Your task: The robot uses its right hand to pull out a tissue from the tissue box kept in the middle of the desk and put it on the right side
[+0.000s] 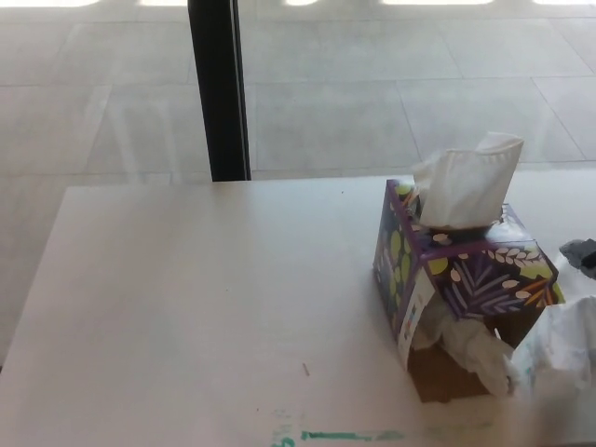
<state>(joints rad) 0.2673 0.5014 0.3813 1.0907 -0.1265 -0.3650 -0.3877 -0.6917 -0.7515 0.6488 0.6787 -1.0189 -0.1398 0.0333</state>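
A purple floral tissue box (466, 279) stands on the white desk (205, 298), right of the middle. A white tissue (466, 182) sticks up from its top opening. More tissue (470, 346) spills from the torn open side of the box facing me. At the picture's right edge lies or hangs a loose crumpled white tissue (562, 346), just right of the box. Above it, only a small dark sliver of my right hand (583, 254) shows at the edge, beside the box's right corner. My left hand is out of the picture.
Green paint marks (335, 435) run along the desk's near edge. A black pillar (217, 88) stands behind the desk's far edge, with a tiled floor beyond it. The desk's left edge slants from far to near.
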